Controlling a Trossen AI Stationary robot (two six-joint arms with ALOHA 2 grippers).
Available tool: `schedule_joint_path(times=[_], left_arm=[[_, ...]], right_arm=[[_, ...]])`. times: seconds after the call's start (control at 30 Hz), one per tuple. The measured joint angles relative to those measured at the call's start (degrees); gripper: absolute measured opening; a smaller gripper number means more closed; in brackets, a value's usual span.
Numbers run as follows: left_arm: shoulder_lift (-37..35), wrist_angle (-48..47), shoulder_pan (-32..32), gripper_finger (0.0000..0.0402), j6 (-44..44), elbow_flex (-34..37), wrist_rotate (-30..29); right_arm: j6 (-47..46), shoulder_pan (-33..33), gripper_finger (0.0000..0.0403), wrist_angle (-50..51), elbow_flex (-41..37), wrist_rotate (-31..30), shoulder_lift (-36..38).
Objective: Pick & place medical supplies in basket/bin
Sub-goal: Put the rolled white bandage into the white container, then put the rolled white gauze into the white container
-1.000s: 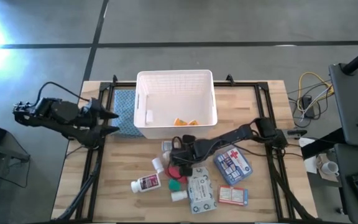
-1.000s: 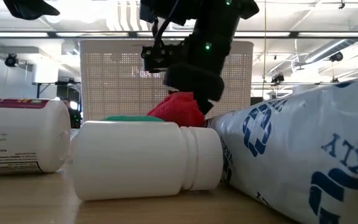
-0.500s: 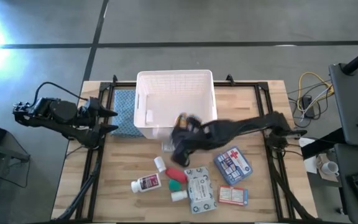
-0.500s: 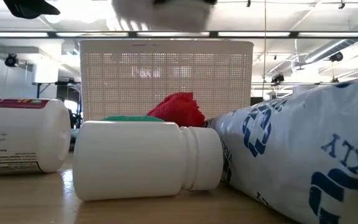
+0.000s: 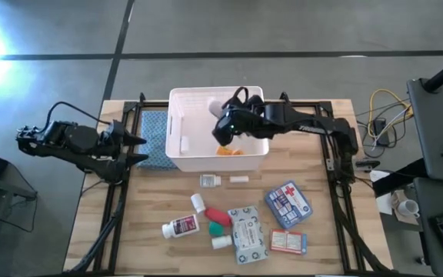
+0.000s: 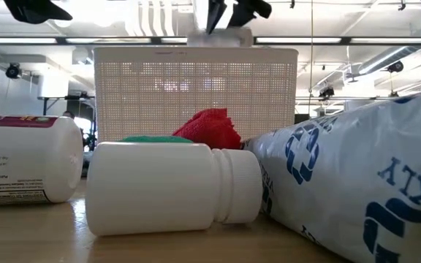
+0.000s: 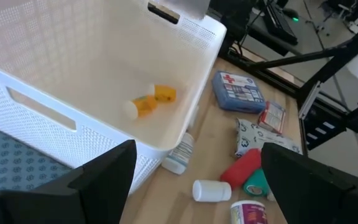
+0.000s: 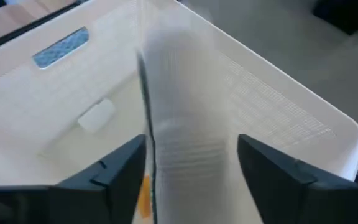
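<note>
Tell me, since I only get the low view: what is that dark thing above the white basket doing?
Observer: That is the right gripper, hanging over the inside of the basket, with a blurred white item right at its wrist camera.
Operator: Anything in the basket yet?
Observer: Yes, small orange items lie on its floor.
Operator: And the other arm?
Observer: The left gripper waits open at the table's left side, beside a blue cloth.

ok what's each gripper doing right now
left gripper: open, empty, beside the bin.
right gripper: over the bin, jaws apart round a blurred white item.
</note>
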State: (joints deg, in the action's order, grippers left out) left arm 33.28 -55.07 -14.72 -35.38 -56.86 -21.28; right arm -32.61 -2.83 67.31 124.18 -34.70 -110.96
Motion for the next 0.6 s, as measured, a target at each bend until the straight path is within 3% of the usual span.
schedule_joint_path(times=[0.3,0.47,0.6], left_arm=[[0.0,-3.3,0.0,0.0322,-5.5,4.4,0.1],[0.1,-3.5,0.0,0.0322,-9.8,12.0,3.6],[0.2,2.6,0.0,0.0322,-10.9,19.0,7.2]], right_arm=[[4.9,3.1,0.0332,4.2,0.0,2.0,0.2],[7.1,9.3,0.0342,11.0,0.0,1.7,0.2],[1.8,13.6,0.0335,17.1,-0.1,-1.1,0.2]])
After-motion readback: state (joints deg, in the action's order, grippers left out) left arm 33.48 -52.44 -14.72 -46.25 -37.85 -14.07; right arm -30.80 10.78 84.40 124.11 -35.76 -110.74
